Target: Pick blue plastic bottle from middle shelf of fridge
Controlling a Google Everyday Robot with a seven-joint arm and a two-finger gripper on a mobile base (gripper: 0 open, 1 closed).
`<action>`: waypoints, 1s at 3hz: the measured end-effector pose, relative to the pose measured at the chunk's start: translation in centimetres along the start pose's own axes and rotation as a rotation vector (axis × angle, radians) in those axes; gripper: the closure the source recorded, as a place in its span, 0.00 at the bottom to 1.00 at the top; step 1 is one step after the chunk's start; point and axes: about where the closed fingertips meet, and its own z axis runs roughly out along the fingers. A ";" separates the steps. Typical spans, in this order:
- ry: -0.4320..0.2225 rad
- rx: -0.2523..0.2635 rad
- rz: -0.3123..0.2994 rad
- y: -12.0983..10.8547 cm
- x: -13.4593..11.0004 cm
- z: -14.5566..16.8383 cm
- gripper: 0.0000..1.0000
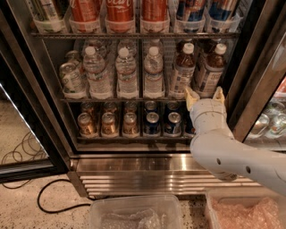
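The fridge [134, 166] stands open with wire racks of drinks. On the middle shelf [111, 99] two blue plastic bottles of brown drink with white caps stand at the right: one [182, 71] and its twin [210, 69]. My gripper [204, 94] is just in front of and below the right bottle, at the shelf's front edge. Its two tan fingertips [191, 96] point up and stand apart, open, holding nothing.
Clear water bottles [126, 74] fill the left of the middle shelf. Short cans [152, 123] sit on the rack below, red cola cans [119, 10] above. The black door frame [250, 76] is close at my right. Plastic bins [134, 214] lie on the floor, with a black cable [49, 197].
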 end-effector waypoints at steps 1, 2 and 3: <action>-0.006 0.031 -0.010 -0.8 0.0 0.6 0.28; -0.016 0.053 -0.015 -1.4 -0.1 1.0 0.45; -0.035 0.084 -0.018 -1.9 -0.6 1.9 0.40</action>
